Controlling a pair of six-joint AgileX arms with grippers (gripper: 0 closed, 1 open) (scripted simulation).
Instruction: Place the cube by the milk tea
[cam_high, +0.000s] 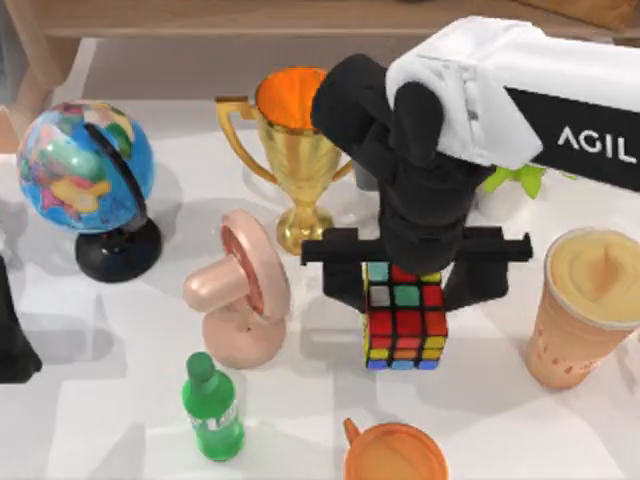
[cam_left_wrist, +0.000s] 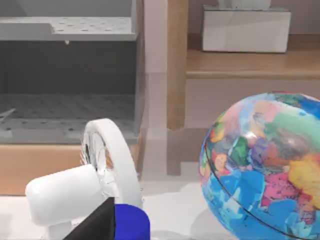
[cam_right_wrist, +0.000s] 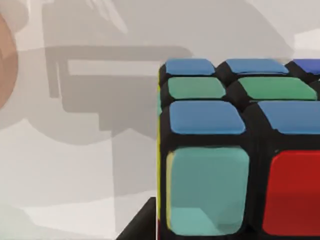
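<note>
The right hand (cam_high: 404, 290) grips the cube (cam_high: 404, 320) from above, clamped on it, so it can be carried toward the milk tea (cam_high: 585, 305) at the counter's right

Top view looked steeply down from above the white table (cam_high: 90, 420). Left wrist view faced level toward shelving, close to the multicoloured map globe (cam_left_wrist: 265, 165), shared with top view. Right wrist view sat very near the black-edged sticker puzzle cube (cam_right_wrist: 235, 150), likewise shared.
</note>
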